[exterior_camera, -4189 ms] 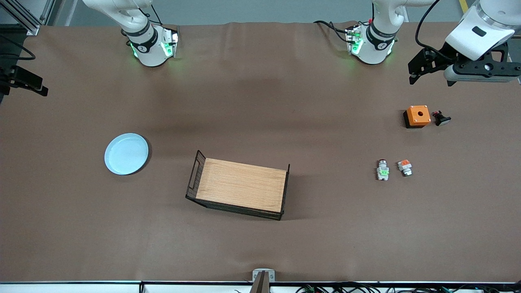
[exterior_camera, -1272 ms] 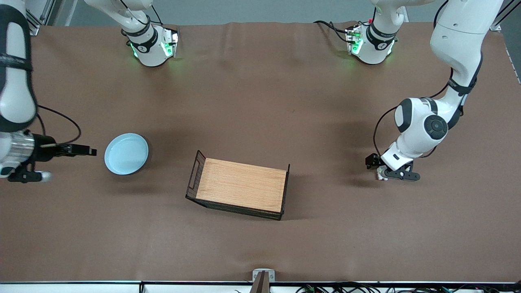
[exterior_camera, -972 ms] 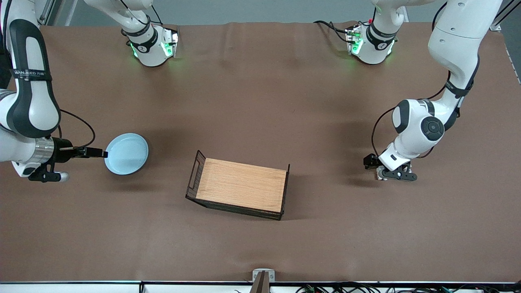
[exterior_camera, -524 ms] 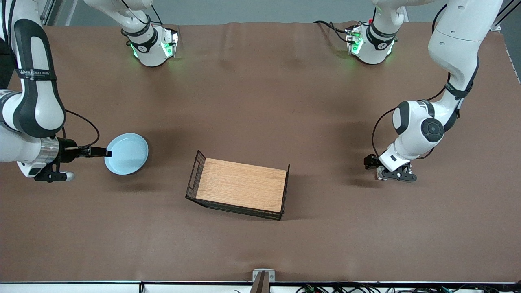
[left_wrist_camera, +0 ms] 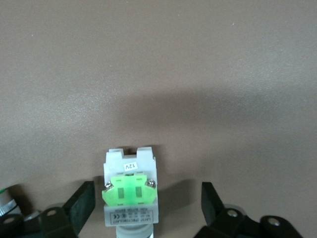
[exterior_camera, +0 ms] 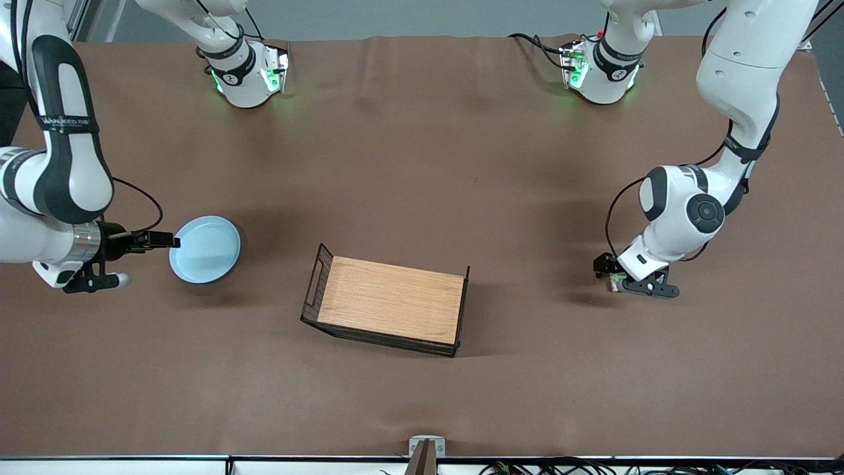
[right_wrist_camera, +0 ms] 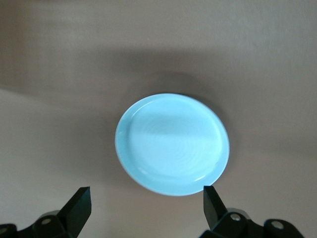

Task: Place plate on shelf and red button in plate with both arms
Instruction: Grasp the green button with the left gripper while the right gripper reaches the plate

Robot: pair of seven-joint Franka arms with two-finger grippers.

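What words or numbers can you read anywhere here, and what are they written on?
"12V": on a small white sticker on the red button, the grey push-button unit with a green block, lying between the open left gripper fingers.
Smaller print on the label under its green block: too small to read.
A white band of lettering on the right arm's black sleeve: too blurred to read.
The pale blue round plate: no text.

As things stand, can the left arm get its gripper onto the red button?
Probably yes. The left gripper is open and already low over the red button, whose body lies between its fingers with bare tablecloth around it and nothing in the way.
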